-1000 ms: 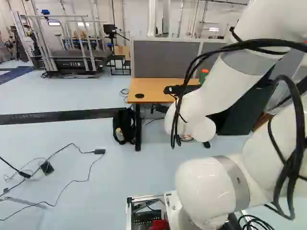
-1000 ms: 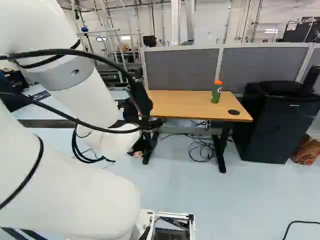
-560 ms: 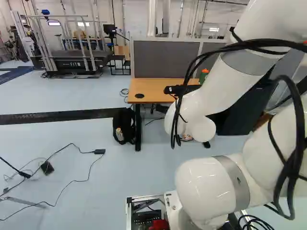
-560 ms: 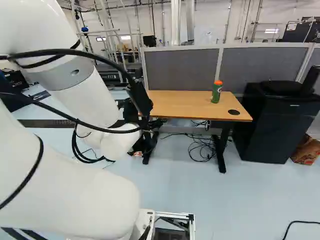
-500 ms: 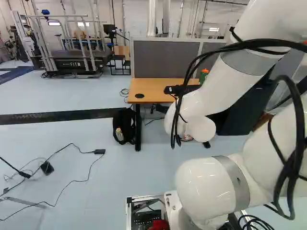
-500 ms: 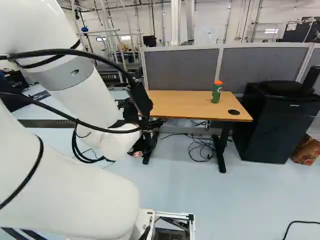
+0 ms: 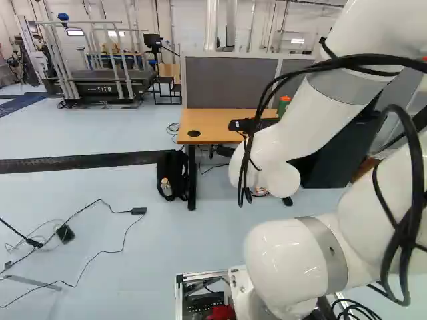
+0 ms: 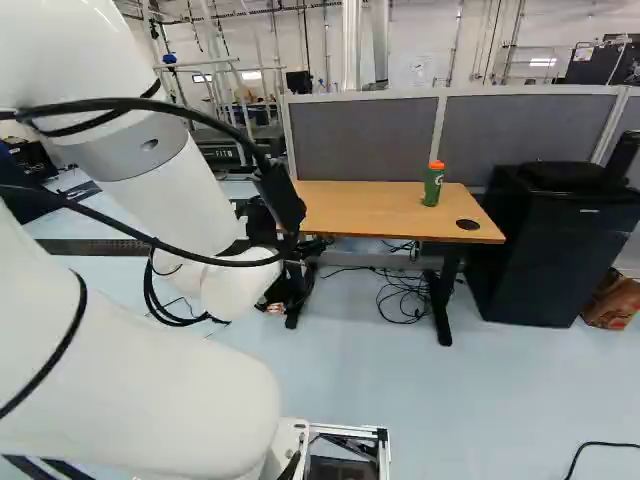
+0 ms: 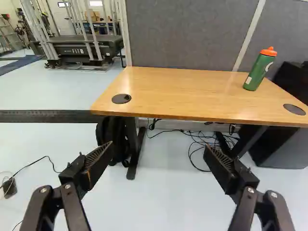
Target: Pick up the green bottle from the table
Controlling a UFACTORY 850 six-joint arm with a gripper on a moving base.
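Observation:
The green bottle (image 8: 433, 186) with an orange cap stands upright on the wooden table (image 8: 350, 205), towards its right end in the right base view. In the left base view my arm partly covers the bottle (image 7: 283, 107). My gripper (image 8: 302, 249) shows only as dark parts beyond the white wrist in the right base view, its fingertips not discernible. In the wrist view the gripper (image 9: 158, 148) is wide open with nothing between its fingers. The bottle (image 9: 259, 71) is well ahead of it, off beyond the right-hand finger's side, touching neither finger.
Grey partitions (image 8: 365, 140) stand behind the table. A black cabinet (image 8: 555, 250) is beside its right end, with a brown bag (image 8: 613, 300) alongside. Under the table are coiled cables (image 8: 402, 300) and a black backpack (image 7: 173, 175). More cables (image 7: 100, 253) cross the floor at left.

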